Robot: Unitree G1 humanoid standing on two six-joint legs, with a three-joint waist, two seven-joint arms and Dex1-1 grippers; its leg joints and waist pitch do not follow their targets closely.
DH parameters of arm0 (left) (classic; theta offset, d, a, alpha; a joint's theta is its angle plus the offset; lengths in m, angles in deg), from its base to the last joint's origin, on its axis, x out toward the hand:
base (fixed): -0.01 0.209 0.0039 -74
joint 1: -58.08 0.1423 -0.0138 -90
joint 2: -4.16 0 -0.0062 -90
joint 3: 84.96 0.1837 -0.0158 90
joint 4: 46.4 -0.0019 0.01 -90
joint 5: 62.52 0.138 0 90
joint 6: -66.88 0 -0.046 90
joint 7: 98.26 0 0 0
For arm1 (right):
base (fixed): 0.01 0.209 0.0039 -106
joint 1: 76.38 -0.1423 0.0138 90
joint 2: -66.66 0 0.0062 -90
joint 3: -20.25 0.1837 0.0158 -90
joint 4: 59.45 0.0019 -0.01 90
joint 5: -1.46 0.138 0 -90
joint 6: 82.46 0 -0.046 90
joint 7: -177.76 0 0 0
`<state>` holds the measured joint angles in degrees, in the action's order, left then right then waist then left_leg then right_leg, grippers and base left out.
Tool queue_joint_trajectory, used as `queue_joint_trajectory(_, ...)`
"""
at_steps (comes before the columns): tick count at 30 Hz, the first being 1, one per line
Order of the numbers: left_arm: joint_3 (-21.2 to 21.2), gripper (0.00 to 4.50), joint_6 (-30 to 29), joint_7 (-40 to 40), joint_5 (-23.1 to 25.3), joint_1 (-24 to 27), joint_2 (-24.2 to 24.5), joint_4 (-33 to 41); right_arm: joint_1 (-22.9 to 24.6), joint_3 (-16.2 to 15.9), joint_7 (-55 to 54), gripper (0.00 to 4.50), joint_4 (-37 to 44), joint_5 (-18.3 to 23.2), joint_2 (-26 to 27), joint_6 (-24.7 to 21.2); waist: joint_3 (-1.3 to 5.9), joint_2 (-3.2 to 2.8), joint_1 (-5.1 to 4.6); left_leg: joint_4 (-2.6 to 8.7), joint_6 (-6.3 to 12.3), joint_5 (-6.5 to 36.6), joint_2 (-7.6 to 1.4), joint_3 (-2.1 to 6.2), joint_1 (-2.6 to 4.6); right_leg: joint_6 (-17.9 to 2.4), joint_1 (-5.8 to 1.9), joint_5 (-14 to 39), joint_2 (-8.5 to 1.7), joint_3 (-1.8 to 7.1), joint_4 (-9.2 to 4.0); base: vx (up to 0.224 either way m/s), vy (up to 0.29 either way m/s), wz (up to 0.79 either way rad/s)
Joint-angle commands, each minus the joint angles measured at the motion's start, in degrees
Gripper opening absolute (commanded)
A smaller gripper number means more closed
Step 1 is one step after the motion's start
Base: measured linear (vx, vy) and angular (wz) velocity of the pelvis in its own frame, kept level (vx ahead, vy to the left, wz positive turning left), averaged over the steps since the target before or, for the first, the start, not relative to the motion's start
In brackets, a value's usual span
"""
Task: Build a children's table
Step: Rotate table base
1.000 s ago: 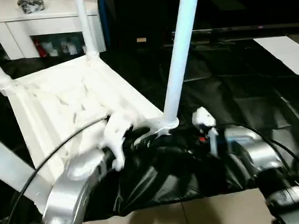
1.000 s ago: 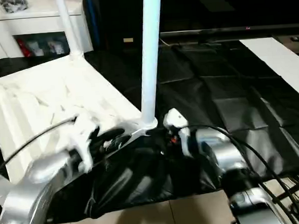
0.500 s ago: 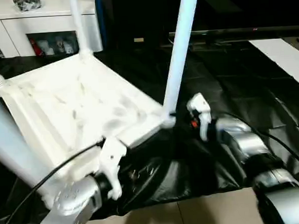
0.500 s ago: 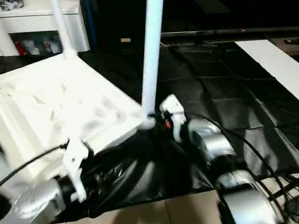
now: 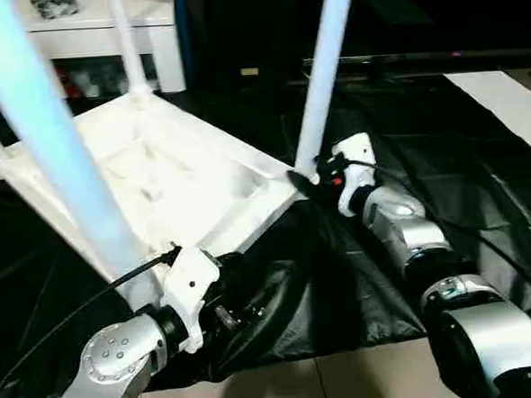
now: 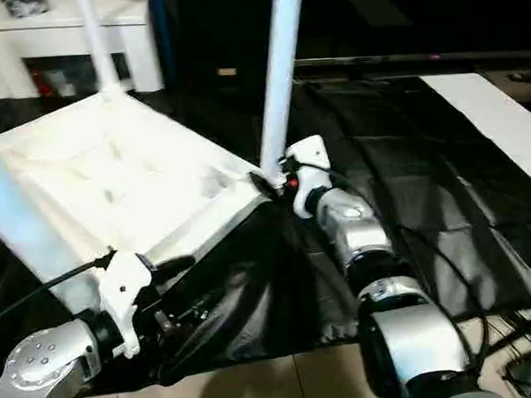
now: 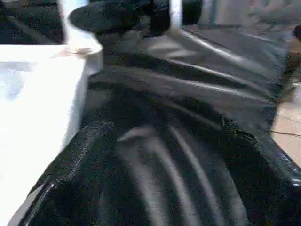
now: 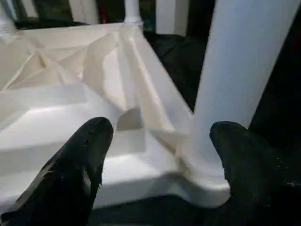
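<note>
The children's table (image 5: 170, 182) lies upside down on the black cover, its white legs pointing up. One leg (image 5: 325, 69) rises from the near right corner socket (image 8: 200, 172). My right gripper (image 5: 302, 180) is at that corner, open, with its fingers (image 8: 77, 174) on either side of the socket and the leg's base, not pressing on them. My left gripper (image 6: 205, 279) hangs low at the near left, just off the tabletop's front edge (image 7: 42, 108), open with nothing between its fingers. A thick leg (image 5: 50, 140) stands close in front at the left.
A white cabinet (image 5: 94, 43) with glass doors stands at the back left. The black cover (image 5: 443, 152) spreads wrinkled to the right, with a white board (image 5: 512, 94) at its far right. Pale floor tiles (image 5: 349, 383) show below the cover's front edge.
My left gripper has let go of the tabletop's front edge, opened and drawn back toward me. The right arm has reached forward to the corner socket. The tabletop has shifted a little.
</note>
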<state>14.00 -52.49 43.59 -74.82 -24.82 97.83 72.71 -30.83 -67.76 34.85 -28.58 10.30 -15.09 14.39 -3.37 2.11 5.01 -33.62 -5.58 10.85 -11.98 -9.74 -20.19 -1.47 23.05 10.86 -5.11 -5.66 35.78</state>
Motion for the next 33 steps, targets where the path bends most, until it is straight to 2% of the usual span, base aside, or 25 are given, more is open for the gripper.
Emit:
queue_joint_trajectory(1,-0.7,4.38,-0.8,-2.3,-4.2,0.8,-0.3,1.4,1.4,-0.1,1.4,3.83,0.9,-0.2,-0.8,1.1,3.66,-1.12,-0.05,3.68,1.65,11.8,-1.23,-0.16,-0.2,-11.5,-2.92,10.8,-2.75,3.2,-4.2,0.0,0.0,0.0)
queue_joint_trajectory(2,-1.2,4.44,-1.2,-3.2,-5.9,1.0,-0.7,1.2,2.0,-0.3,1.9,3.83,1.3,-0.2,-0.8,1.1,3.58,-0.97,-0.11,3.75,1.68,12.0,-1.26,-0.13,-0.27,-11.6,-2.94,10.9,-2.68,3.18,-4.21,0.0,0.0,0.0)
queue_joint_trajectory(3,-2.0,4.44,-2.5,-4.4,-8.5,1.1,-0.8,1.0,2.9,-0.4,2.8,3.83,2.1,0.1,-0.9,0.9,3.53,-1.36,-0.1,3.78,1.56,12.6,-1.22,-0.09,-0.28,-11.7,-2.97,11.6,-2.69,3.18,-4.21,0.0,0.0,0.0)
queue_joint_trajectory(4,-2.7,4.44,-3.6,-5.8,-10.6,1.1,-0.3,0.9,4.3,-0.7,4.4,3.83,3.9,0.6,-0.9,0.2,3.51,-1.23,-0.13,3.75,1.48,13.1,-1.17,-0.17,-0.23,-11.7,-2.97,12.2,-2.7,3.2,-4.35,0.0,0.0,0.0)
queue_joint_trajectory(6,-3.1,4.44,-4.1,-6.9,-11.0,1.1,1.0,0.6,7.0,-1.4,6.4,3.83,7.4,1.1,-1.0,-1.0,3.39,-1.31,-0.14,3.94,1.74,14.0,-1.15,0.0,-0.23,-10.7,-3.04,13.3,-2.38,3.18,-4.53,0.0,0.0,0.0)
queue_joint_trajectory(11,-3.0,4.44,0.9,-3.5,-5.1,1.9,2.2,-1.4,14.8,-2.3,6.5,3.83,18.8,2.3,-1.2,-4.1,3.19,-1.35,-0.08,4.12,1.46,15.6,-1.27,0.15,-0.09,-8.3,-2.9,17.8,-2.54,3.27,-5.26,0.0,0.0,0.0)
queue_joint_trajectory(12,-3.0,4.44,2.3,-1.0,-2.9,1.7,1.6,-2.9,16.5,-2.3,5.2,3.83,21.0,2.0,-1.2,-4.2,3.2,-1.6,-0.09,4.2,1.25,15.4,-1.36,0.27,-0.1,-7.6,-2.86,17.2,-2.42,3.3,-5.16,0.0,0.0,0.0)
queue_joint_trajectory(14,-2.8,4.44,4.9,3.9,1.0,0.6,-0.1,-6.1,18.8,-1.8,2.5,3.83,23.8,1.4,-1.3,-4.7,3.29,-1.38,-0.13,4.14,1.0,15.8,-1.15,0.18,0.12,-7.1,-2.75,17.6,-2.27,3.24,-5.28,0.0,0.0,0.0)
queue_joint_trajectory(17,-2.8,4.44,6.6,8.7,2.4,-0.3,-3.0,-8.1,22.0,-0.5,-0.5,3.83,28.8,1.1,-1.1,-6.3,3.3,-1.49,-0.07,4.23,0.72,16.3,-1.12,0.28,0.02,-6.4,-2.78,19.5,-2.43,3.26,-5.56,0.0,0.0,0.0)
queue_joint_trajectory(18,-2.3,4.44,7.5,11.5,3.6,-0.6,-4.8,-8.8,23.9,-0.3,-2.0,3.83,32.4,0.7,-0.8,-7.2,3.15,-2.07,-0.05,4.23,0.51,17.0,-1.01,0.26,0.03,-5.9,-2.66,20.3,-2.4,3.27,-5.89,0.0,0.0,0.0)
queue_joint_trajectory(19,-2.3,4.44,7.5,11.5,3.6,-0.6,-4.8,-8.8,23.9,-0.3,-2.0,3.83,32.4,0.7,-0.8,-7.2,3.22,-1.65,-0.04,4.18,0.54,17.1,-1.01,0.36,0.01,-5.1,-2.74,20.5,-2.33,3.21,-5.9,0.0,0.0,0.0)
queue_joint_trajectory(20,-1.4,4.44,8.7,14.3,5.7,-1.0,-6.4,-9.7,25.7,-0.3,-3.9,3.83,36.2,0.5,-0.3,-8.5,2.85,-2.17,0.8,5.12,3.24,16.6,0.06,2.73,-3.55,-5.1,-5.19,20.5,-3.69,0.85,-4.9,0.0,0.0,0.0)
queue_joint_trajectory(21,-1.0,4.44,8.6,15.5,6.5,-1.2,-7.1,-10.0,26.2,-0.3,-4.6,3.83,37.5,0.5,-0.1,-8.9,3.27,-2.86,0.16,5.3,4.29,16.3,-0.17,3.06,-3.3,-4.6,-5.19,19.4,-3.12,0.1,-5.53,-0.001,-0.005,0.2)
queue_joint_trajectory(22,0.0,4.44,9.3,17.6,8.5,-1.7,-8.2,-10.6,27.0,-0.7,-6.0,3.83,39.7,0.7,0.4,-9.9,3.34,-2.98,-0.81,4.75,5.84,16.3,-0.27,4.69,-3.6,-5.6,-5.28,16.7,-3.35,-1.24,-5.47,-0.001,-0.005,0.2)
queue_joint_trajectory(23,0.2,4.44,9.6,17.9,9.0,-1.8,-8.3,-10.7,27.1,-0.8,-6.2,3.83,40.0,0.7,0.5,-10.0,3.5,-3.75,-0.93,4.67,5.58,16.9,-0.51,5.43,-3.38,-6.7,-5.37,15.4,-3.0,-1.92,-5.36,0.001,-0.025,0.47)
queue_joint_trajectory(24,0.5,4.44,10.3,18.3,9.4,-1.9,-8.7,-10.8,27.2,-0.9,-6.6,3.83,40.5,0.7,0.6,-10.1,3.52,-4.28,-1.95,5.11,5.36,19.7,-1.92,7.66,-3.37,-8.9,-5.33,11.9,-1.93,-2.97,-4.47,0.004,-0.055,0.5)
queue_joint_trajectory(25,0.7,4.44,10.9,18.7,9.5,-1.9,-9.2,-11.0,27.3,-0.7,-7.1,3.83,40.7,1.2,0.9,-10.5,3.55,-5.26,-2.94,6.95,7.2,22.2,-3.95,11.21,-2.73,-11.0,-5.15,9.6,-0.18,-3.61,-1.84,0.004,-0.055,0.5)
queue_joint_trajectory(26,0.7,4.44,10.9,18.7,9.5,-1.9,-9.2,-11.0,27.3,-0.7,-7.1,3.83,40.7,1.2,0.9,-10.5,3.51,-5.77,-3.49,7.83,8.75,22.2,-5.07,13.36,-1.57,-12.5,-4.19,9.7,0.75,-3.48,0.06,0.034,-0.085,0.48)
queue_joint_trajectory(27,0.7,4.44,10.9,18.7,8.9,-1.9,-9.9,-11.3,27.3,-0.2,-7.9,3.83,40.6,1.8,1.4,-11.3,3.67,-5.6,-4.56,7.49,11.36,18.3,-9.45,12.82,2.03,-14.5,-0.89,10.1,0.68,-1.04,1.75,0.05,-0.142,0.49)
queue_joint_trajectory(28,0.5,4.44,11.3,18.6,7.8,-1.9,-10.6,-11.7,27.2,0.4,-8.9,3.83,40.6,2.5,1.7,-12.9,2.85,-5.2,-3.61,8.48,11.85,19.2,-10.0,10.39,0.29,-15.1,-0.99,7.5,0.15,-0.09,3.77,0.05,-0.142,0.49)
queue_joint_trajectory(29,0.4,4.44,11.7,18.5,7.3,-1.9,-11.0,-11.8,27.4,0.3,-9.1,3.83,41.1,2.3,1.6,-13.5,2.77,-4.72,-3.53,8.82,12.0,19.8,-9.79,9.36,0.01,-15.0,-0.89,6.6,0.02,0.63,4.15,0.038,-0.226,0.4)
queue_joint_trajectory(30,0.4,4.44,11.8,18.1,6.5,-1.7,-11.2,-11.5,27.6,-0.3,-8.9,3.83,41.5,1.8,1.4,-13.5,2.49,-2.86,-2.58,4.91,12.03,21.3,-5.04,4.49,-0.94,-17.1,-0.91,8.6,-1.64,3.7,-0.34,0.039,-0.252,0.31)
queue_joint_trajectory(31,0.4,4.44,11.6,17.7,5.8,-1.5,-11.4,-11.1,28.1,-1.2,-8.5,3.83,42.3,1.0,1.1,-13.4,3.92,0.8,0.27,-7.17,9.17,13.2,4.21,-0.25,-1.35,-8.9,-1.28,26.9,-3.45,6.02,-7.01,0.039,-0.252,0.31)
queue_joint_trajectory(32,0.5,4.44,11.5,17.7,5.8,-1.5,-11.5,-11.0,28.2,-1.4,-8.5,3.83,42.6,0.8,1.0,-13.5,3.92,0.8,0.27,-7.17,9.17,13.2,4.21,-0.25,-1.35,-8.9,-1.28,26.9,-3.45,6.02,-7.01,0.019,-0.222,0.1)
queue_joint_trajectory(33,0.6,4.44,12.1,18.9,6.9,-1.2,-11.8,-10.8,28.8,-2.2,-8.1,3.83,44.2,0.8,0.9,-14.5,3.6,1.11,2.54,-5.97,5.31,4.5,2.49,1.98,-5.17,17.1,-3.72,39.8,-5.98,9.22,-5.72,-0.002,-0.186,-0.02)
